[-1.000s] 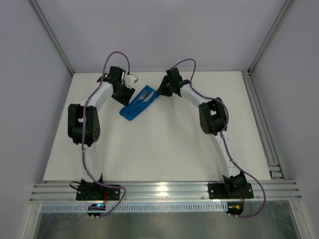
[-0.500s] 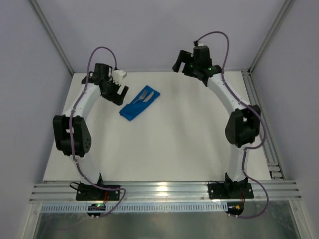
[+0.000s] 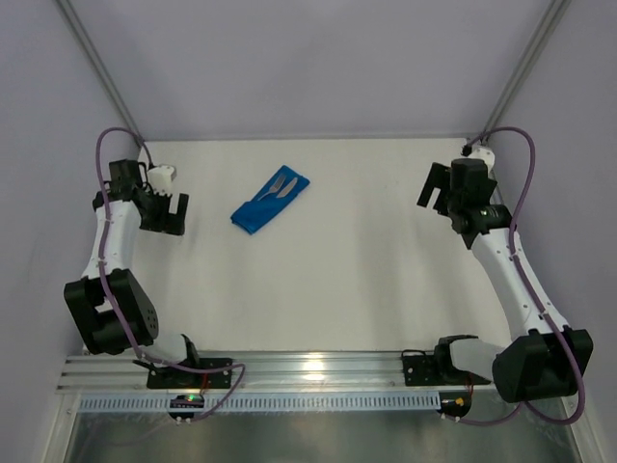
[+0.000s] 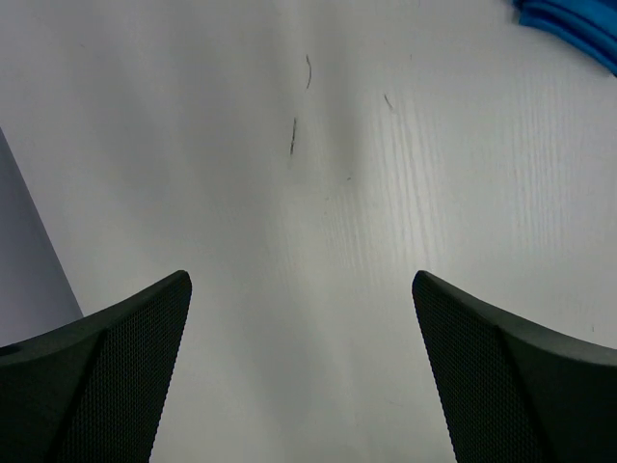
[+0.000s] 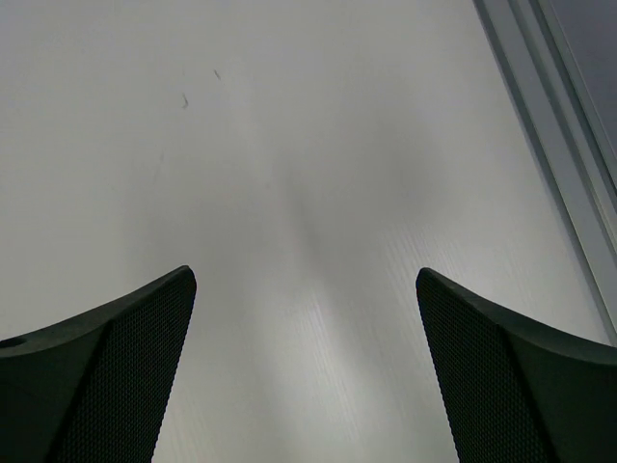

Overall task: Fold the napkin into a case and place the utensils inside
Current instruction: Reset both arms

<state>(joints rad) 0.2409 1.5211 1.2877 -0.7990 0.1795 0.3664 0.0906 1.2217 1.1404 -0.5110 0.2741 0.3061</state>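
Observation:
The napkin (image 3: 262, 208) lies folded as a narrow bright blue case at the back middle of the white table, slanting up to the right. The two silver utensils (image 3: 281, 184) rest at its upper right end, the fork tines showing. My left gripper (image 3: 166, 216) hangs open near the table's left edge, well away from the cloth. In the left wrist view the left gripper (image 4: 300, 289) holds nothing, and a corner of the napkin (image 4: 578, 27) shows at the top right. My right gripper (image 3: 434, 193) is open over the right side; the right wrist view shows the right gripper (image 5: 306, 280) above bare table.
An aluminium rail (image 3: 318, 370) runs along the near edge, with both arm bases on it. Another rail (image 3: 509, 251) borders the table's right side and appears as the rail (image 5: 559, 125) in the right wrist view. Grey enclosure walls stand on all other sides.
Both arms have swung outward from the napkin, the left to the left edge and the right to the right side. Both grippers have opened wide. The napkin and utensils stayed put.

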